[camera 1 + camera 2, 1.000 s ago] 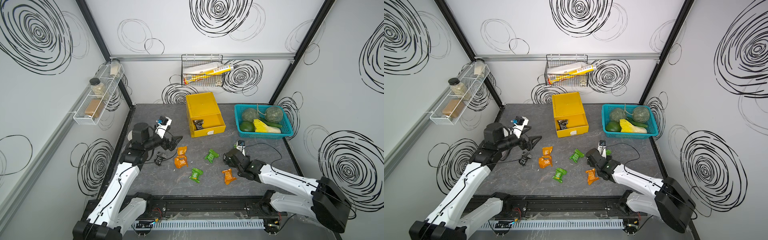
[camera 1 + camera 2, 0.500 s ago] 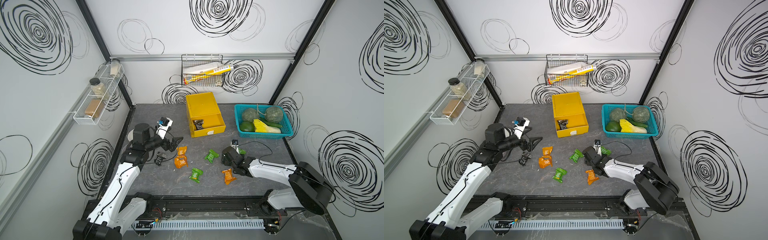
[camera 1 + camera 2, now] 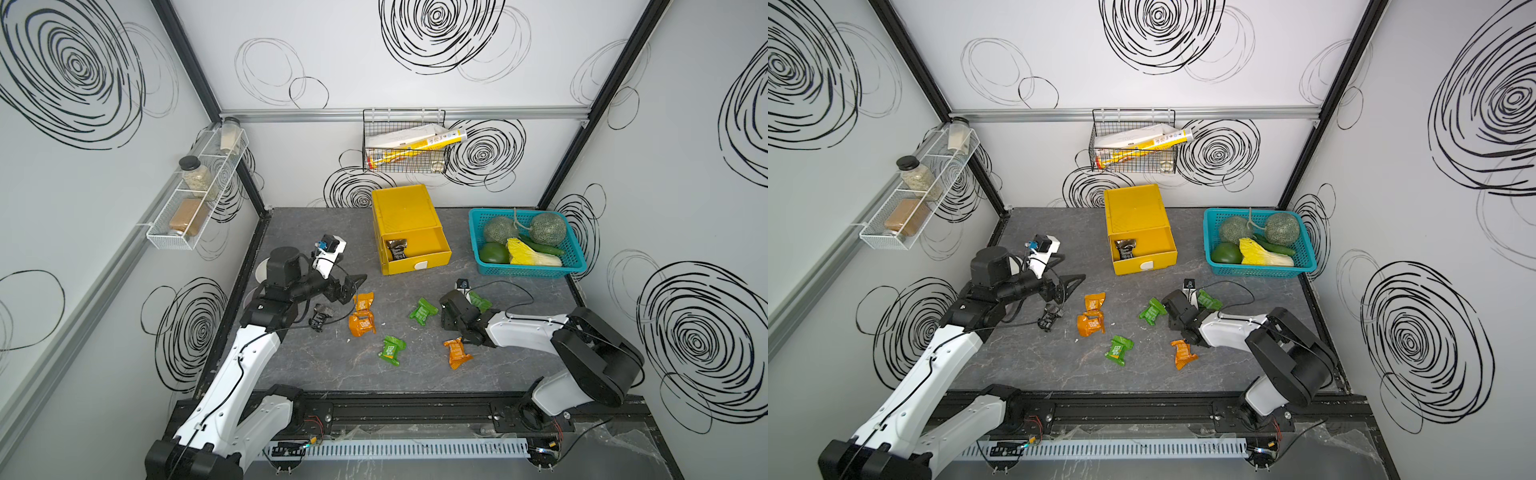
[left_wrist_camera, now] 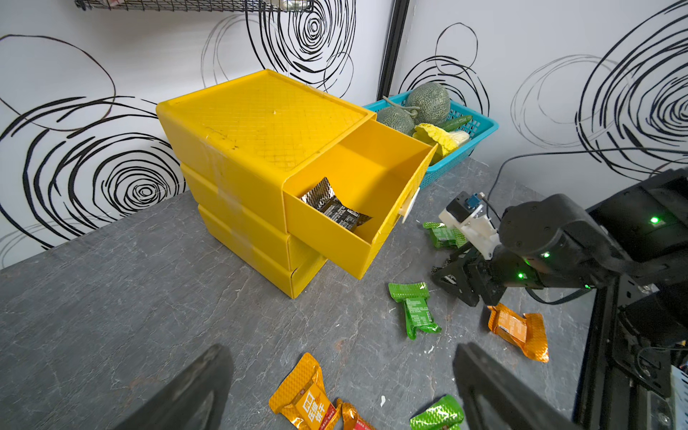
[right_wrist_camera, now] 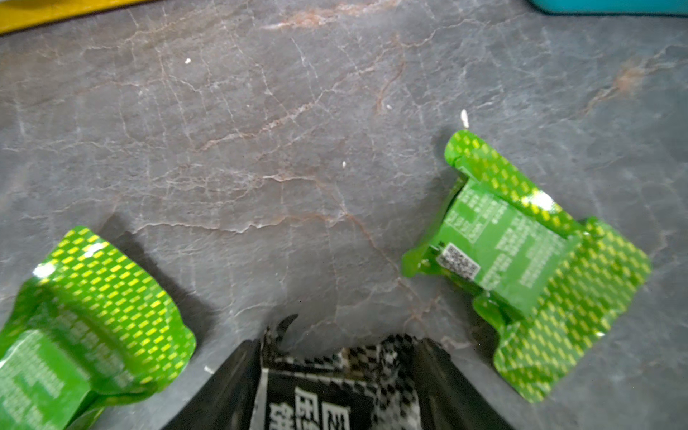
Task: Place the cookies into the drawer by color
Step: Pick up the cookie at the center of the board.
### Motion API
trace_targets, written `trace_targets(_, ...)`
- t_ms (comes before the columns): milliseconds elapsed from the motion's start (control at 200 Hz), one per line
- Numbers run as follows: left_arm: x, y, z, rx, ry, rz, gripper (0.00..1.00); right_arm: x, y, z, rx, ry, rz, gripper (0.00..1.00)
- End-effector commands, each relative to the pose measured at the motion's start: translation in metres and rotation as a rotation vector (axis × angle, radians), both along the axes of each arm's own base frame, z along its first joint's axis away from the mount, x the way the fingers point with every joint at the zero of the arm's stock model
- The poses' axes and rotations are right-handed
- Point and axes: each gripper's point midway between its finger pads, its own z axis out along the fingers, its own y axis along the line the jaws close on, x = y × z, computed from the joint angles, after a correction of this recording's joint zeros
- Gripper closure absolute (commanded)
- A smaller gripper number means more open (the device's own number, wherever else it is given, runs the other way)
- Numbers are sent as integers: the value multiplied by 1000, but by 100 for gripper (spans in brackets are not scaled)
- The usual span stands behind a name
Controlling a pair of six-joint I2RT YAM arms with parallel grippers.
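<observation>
Right gripper (image 5: 338,348): jaws half-closed either side of the black cookie (image 5: 320,402), on the table between two green cookies (image 5: 521,242); firm pinch or not, cannot tell.
Left gripper (image 4: 342,352): spread wide, empty, near the orange cookies (image 4: 309,402).
Drawer (image 4: 357,175): top tray pulled out, stored black cookie (image 4: 335,208) inside.
Doing it well: squeeze across the packet's body, not the frill — lift straight up, clear of the green neighbours.

Two white plastic-shelled arms (image 3: 248,357), bulky black motor joints (image 3: 594,365), thin black cables (image 3: 503,282) trailing, small green lights (image 4: 521,276) at frame right.
</observation>
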Motion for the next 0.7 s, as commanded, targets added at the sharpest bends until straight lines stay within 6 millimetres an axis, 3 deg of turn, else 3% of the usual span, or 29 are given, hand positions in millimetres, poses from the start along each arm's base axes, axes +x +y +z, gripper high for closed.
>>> trace_targets(0, 0, -1, 12, 3, -61, -11, 1, -2, 2, -10, 13, 31, 7, 36)
trace_targets(120, 0, -3, 12, 3, -62, -18, 1, -7, -2, -18, -2, 57, 3, 42)
trace_targets(345, 0, -3, 11, 2, -61, -19, 1, -14, -9, -12, 6, 52, -9, 54)
trace_targets(696, 0, -1, 11, 5, -59, -12, 1, -21, -19, 17, 30, 15, -24, 58)
